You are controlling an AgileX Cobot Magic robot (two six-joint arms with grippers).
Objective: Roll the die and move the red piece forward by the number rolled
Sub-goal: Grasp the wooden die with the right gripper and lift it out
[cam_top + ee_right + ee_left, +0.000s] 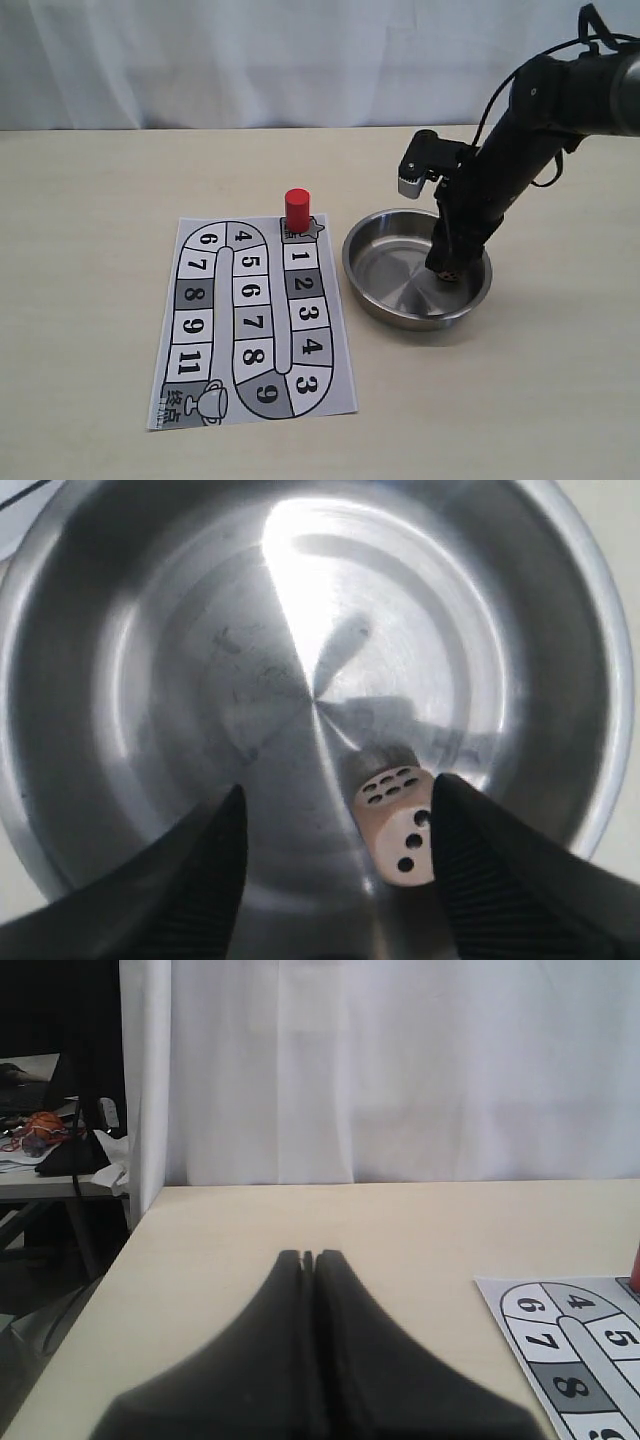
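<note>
The beige die [398, 825] lies on the floor of the steel bowl [150, 680], with a six face and a three face showing. My right gripper [340, 788] is open low inside the bowl, and the die sits between its fingers, close against one finger [480, 850]. In the exterior view the right gripper [445, 266] reaches down into the bowl [375, 270] and partly hides the die. The red piece [296, 208] stands upright on the board's start square. My left gripper [308, 1256] is shut, holds nothing, and hovers over bare table.
The paper game board [250, 320] with its numbered track lies left of the bowl; its corner [570, 1340] shows in the left wrist view. A white curtain [250, 60] runs behind the table. The table's left edge [120, 1260] is near the left gripper.
</note>
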